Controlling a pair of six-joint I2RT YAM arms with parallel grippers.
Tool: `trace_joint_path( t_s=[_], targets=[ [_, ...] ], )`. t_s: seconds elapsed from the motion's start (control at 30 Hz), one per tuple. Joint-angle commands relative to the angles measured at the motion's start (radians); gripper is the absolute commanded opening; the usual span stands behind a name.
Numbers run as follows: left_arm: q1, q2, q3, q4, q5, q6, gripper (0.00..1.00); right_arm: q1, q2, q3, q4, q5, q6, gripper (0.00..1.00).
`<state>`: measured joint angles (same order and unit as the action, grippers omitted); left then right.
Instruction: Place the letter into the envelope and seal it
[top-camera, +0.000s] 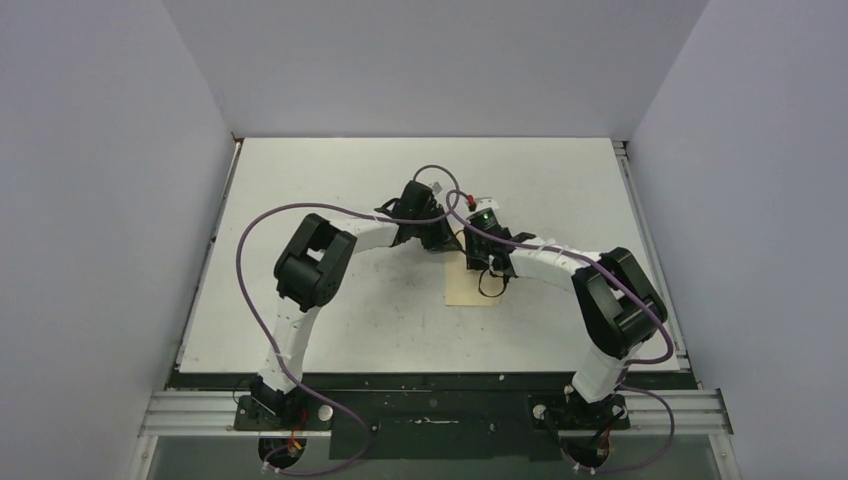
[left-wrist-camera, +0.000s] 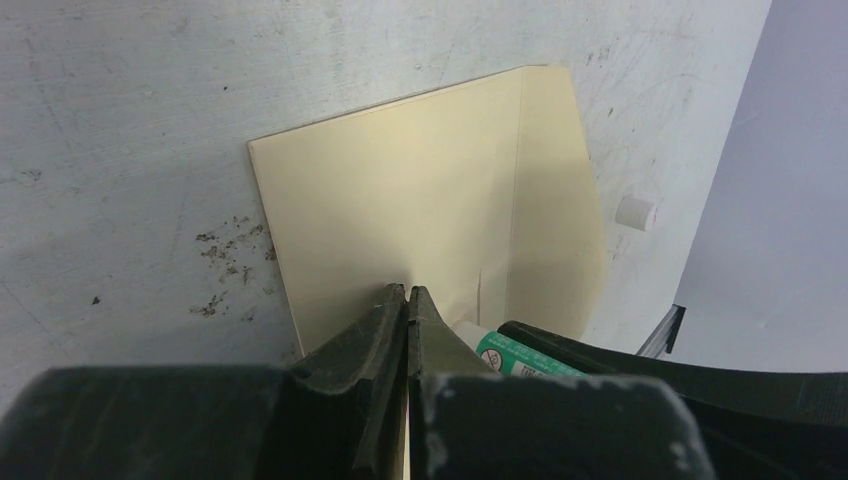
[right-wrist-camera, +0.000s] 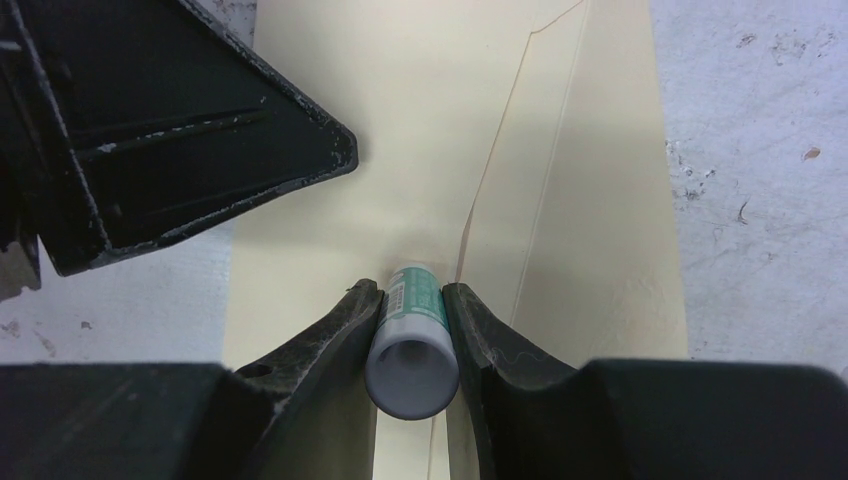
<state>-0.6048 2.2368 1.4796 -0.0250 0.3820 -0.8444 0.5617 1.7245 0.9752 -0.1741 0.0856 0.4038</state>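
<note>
The pale tan envelope (top-camera: 474, 291) lies flat on the table between both arms, its flap (left-wrist-camera: 560, 200) folded out to one side. My left gripper (left-wrist-camera: 408, 292) is shut, its tips resting on the envelope's (left-wrist-camera: 400, 190) body with nothing between them. My right gripper (right-wrist-camera: 412, 290) is shut on a green-and-white glue stick (right-wrist-camera: 412, 345), held tip-down against the envelope (right-wrist-camera: 600, 200) close to the flap's fold line. That glue stick (left-wrist-camera: 515, 352) also shows just right of the left fingers. The letter does not show in any view.
A small white cylinder (left-wrist-camera: 635, 213) lies on the table just beyond the flap. The left gripper's black body (right-wrist-camera: 180, 130) hangs close to the right gripper. The table's right edge and rail (top-camera: 640, 230) run well away from the envelope. Both arms' cables (top-camera: 440, 175) loop above the envelope.
</note>
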Motion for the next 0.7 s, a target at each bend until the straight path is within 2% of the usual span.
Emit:
trace_joint_path(
  t_s=[0.0, 0.47, 0.67],
  targets=[
    [-0.005, 0.109, -0.014, -0.224, -0.051, -0.008, 0.0, 0.041, -0.006, -0.045, 0.017, 0.039, -0.026, 0.05],
    [0.003, 0.109, -0.063, -0.201, -0.054, -0.066, 0.0, 0.09, -0.124, -0.165, -0.009, 0.003, 0.008, 0.05],
    [0.006, 0.107, -0.081, -0.177, -0.034, -0.061, 0.0, 0.049, -0.075, -0.158, 0.045, -0.016, 0.005, 0.05]
  ],
)
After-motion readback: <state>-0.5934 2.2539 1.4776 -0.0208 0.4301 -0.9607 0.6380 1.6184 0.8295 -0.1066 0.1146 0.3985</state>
